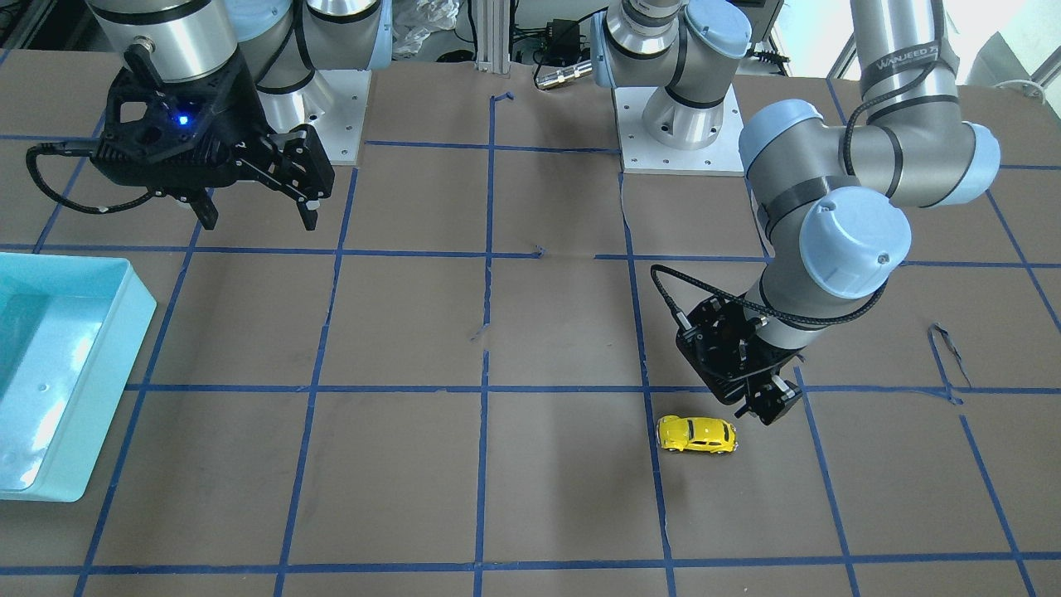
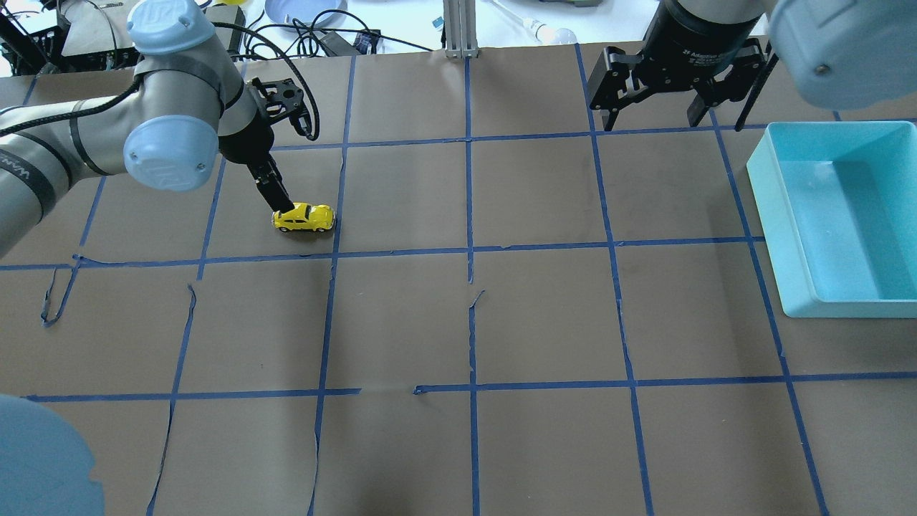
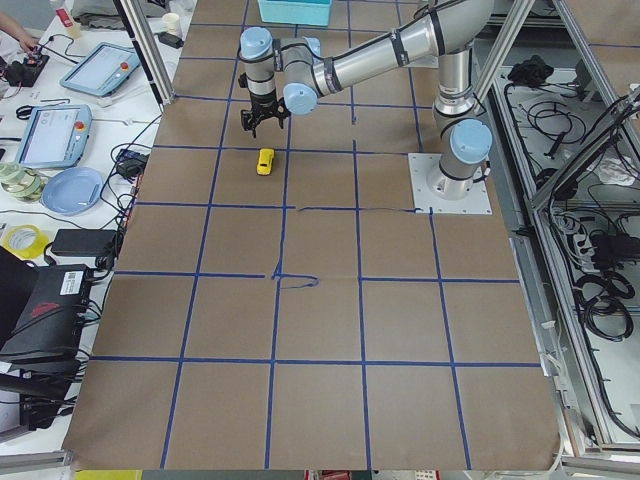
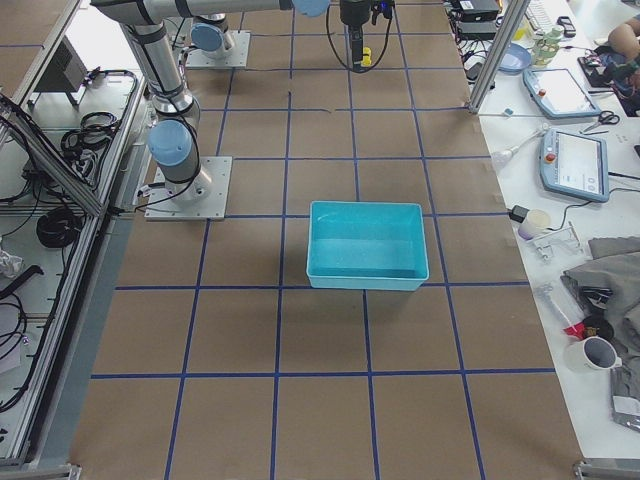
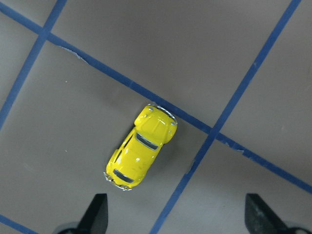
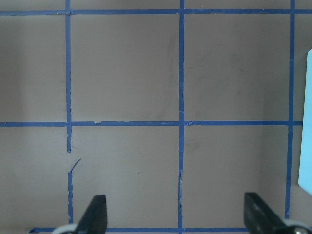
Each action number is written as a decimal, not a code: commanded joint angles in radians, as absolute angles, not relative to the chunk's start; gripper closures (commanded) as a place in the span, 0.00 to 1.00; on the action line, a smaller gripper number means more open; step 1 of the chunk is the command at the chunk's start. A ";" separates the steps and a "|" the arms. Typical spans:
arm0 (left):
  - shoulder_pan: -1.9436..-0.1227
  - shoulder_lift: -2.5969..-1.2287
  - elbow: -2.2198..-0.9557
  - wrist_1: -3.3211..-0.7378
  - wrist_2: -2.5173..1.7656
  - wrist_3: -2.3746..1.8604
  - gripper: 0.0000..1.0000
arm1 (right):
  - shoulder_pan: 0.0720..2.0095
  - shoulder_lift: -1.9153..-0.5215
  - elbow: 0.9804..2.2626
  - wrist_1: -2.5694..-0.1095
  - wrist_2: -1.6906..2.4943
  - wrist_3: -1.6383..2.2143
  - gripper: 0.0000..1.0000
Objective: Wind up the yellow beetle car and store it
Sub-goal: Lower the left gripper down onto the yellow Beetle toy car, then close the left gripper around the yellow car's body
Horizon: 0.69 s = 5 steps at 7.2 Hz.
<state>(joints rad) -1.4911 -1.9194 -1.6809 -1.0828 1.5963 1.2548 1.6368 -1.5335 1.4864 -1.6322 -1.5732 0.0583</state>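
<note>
Brown and gridded with blue tape (image 2: 469,193), the table (image 2: 544,322) holds the yellow beetle car (image 1: 697,434) on its wheels just ahead of the left gripper's (image 5: 178,214) spread, empty fingers, while the right gripper (image 2: 653,118), fingers likewise apart, hangs near the teal bin (image 2: 845,308).

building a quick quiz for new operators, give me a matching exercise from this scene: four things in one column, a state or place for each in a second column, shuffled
Things:
1. yellow beetle car
2. left gripper
3. right gripper
4. teal bin

States:
A. open, raised, holding nothing
B. empty, on the robot's right side
C. on its wheels by a blue tape line, not gripped
D. open, raised near the car

Pairs: 1-C, 2-D, 3-A, 4-B
</note>
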 commanded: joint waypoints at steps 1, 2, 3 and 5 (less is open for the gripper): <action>-1.491 -1.972 -1.732 -0.930 1.608 1.519 0.00 | 1.637 -1.534 1.486 -1.632 -1.574 0.058 0.00; -1.490 -1.976 -1.746 -0.913 1.605 1.602 0.00 | 1.637 -1.534 1.486 -1.632 -1.574 0.058 0.00; -1.489 -1.982 -1.768 -0.920 1.605 1.618 0.00 | 1.637 -1.532 1.486 -1.632 -1.574 0.058 0.00; -1.488 -2.003 -1.786 -0.855 1.605 1.626 0.01 | 1.637 -1.534 1.486 -1.632 -1.574 0.060 0.00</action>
<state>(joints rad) -1.4886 -1.9880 -1.7800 -0.8894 1.6053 1.6171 1.6368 -1.5336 1.4864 -1.6322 -1.5739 0.0586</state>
